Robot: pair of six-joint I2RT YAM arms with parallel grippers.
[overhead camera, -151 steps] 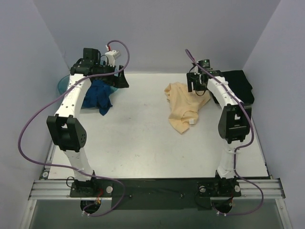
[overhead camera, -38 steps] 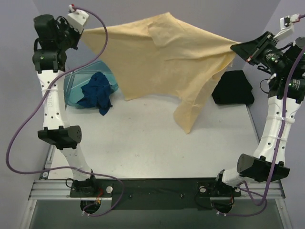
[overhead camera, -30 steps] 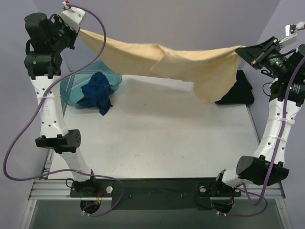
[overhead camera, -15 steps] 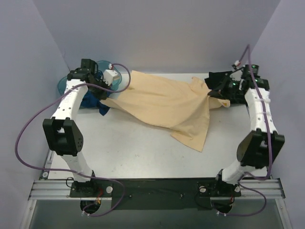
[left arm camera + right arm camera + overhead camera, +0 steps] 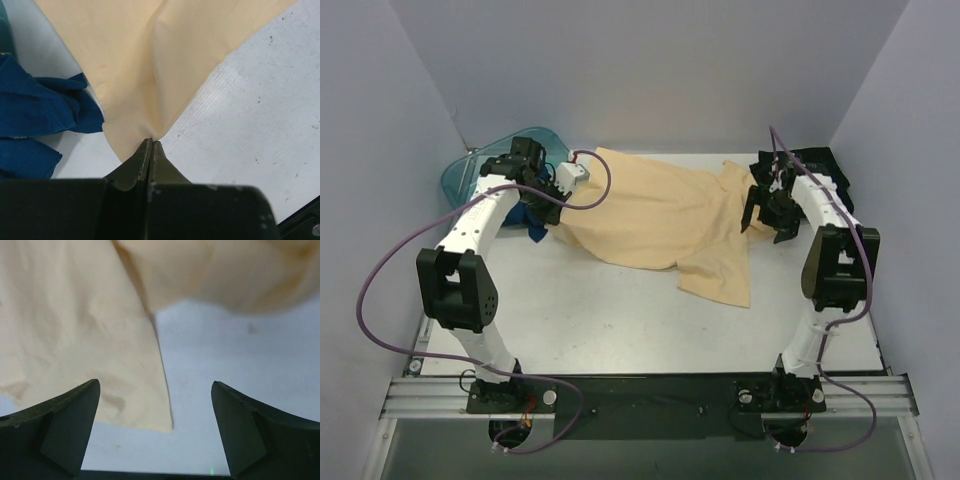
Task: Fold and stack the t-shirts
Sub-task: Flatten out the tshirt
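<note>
Released within the last half second, the right-hand corner of the pale yellow-tan short-sleeved cotton t-shirt [image 5: 660,215] has dropped from the right gripper [image 5: 767,224]. A second ago the shirt hung stretched in the air between both arms. It now lies spread on the white table [image 5: 620,320], reaching rightward from the teal translucent plastic basin [image 5: 470,175], with one flap trailing toward the near edge.

From the right wrist, the shirt's edge [image 5: 75,315] lies below and just ahead of the right gripper [image 5: 155,384], whose jaws stand wide apart with nothing between them.

The left gripper [image 5: 551,218] sits just right of the basin, raised over the table. In its wrist view the left gripper [image 5: 151,145] is pressed fully closed on the shirt's corner [image 5: 165,50], the cloth gathering to a point at the tips.

A crumpled dark blue t-shirt [image 5: 534,228] spills from the basin onto the table, touching the yellow one's left edge; the left wrist view shows it [image 5: 35,110] just beside the pinched corner.

A black t-shirt [image 5: 830,160] lies across the table from the basin, at the far right corner, partly hidden behind the right arm.
</note>
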